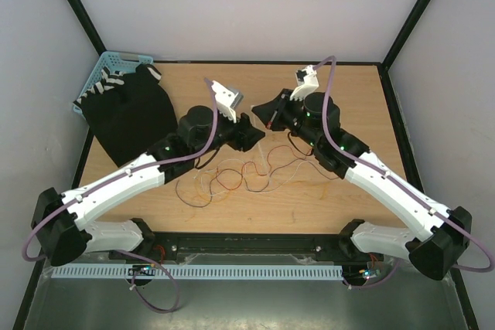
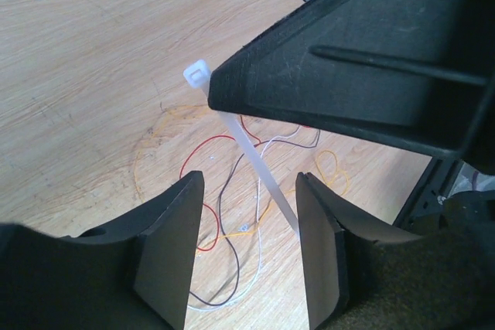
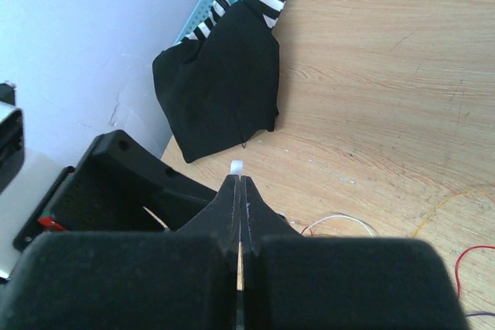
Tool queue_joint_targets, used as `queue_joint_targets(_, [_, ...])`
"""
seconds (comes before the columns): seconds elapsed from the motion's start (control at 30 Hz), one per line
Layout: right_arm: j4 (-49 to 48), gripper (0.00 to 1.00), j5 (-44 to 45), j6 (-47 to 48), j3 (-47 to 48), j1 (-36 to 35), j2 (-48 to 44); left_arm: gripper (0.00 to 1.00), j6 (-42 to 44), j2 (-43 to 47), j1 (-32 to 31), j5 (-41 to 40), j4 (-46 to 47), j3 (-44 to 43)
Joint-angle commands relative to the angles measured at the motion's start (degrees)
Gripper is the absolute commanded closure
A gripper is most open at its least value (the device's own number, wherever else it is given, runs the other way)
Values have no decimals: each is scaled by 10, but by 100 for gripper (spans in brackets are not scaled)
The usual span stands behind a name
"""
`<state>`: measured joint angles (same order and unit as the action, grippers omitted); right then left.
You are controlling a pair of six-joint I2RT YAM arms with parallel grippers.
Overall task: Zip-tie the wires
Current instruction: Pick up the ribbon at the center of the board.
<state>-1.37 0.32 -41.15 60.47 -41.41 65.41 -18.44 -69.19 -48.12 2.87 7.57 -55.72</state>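
Red, dark brown, orange-yellow and white across the wires (image 1: 246,175). Translucent white for the zip tie (image 2: 259,168). Matte black on the left gripper (image 2: 247,191) and right gripper (image 3: 240,187). Pale wood grain over the table (image 1: 309,206). Light blue for the lattice basket (image 1: 108,61). Black on the cloth (image 1: 128,117), with black-and-white stripes at its top edge. White arm shells (image 1: 116,187), lilac cables (image 1: 193,156).

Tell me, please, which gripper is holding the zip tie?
The right gripper: it is clamped shut on the white zip tie, while the left gripper stands open.
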Motion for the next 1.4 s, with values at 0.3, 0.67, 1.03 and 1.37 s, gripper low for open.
queue_joint_targets(0.3, [2, 100, 16, 10, -16, -4, -30, 97, -4, -13, -18, -19, 28, -27])
queue_joint_targets(0.67, [2, 34, 47, 53, -47, -3, -103, 100, -21, 31, -15, -37, 28, 29])
queue_joint_targets(1.03, [-13, 30, -50, 145, -76, -3, -229, 100, -22, 96, -12, 30, 30, 50])
queue_joint_targets(1.37, [-220, 41, -284, 35, -186, -5, -179, 100, -66, 147, -7, 10, 30, 42])
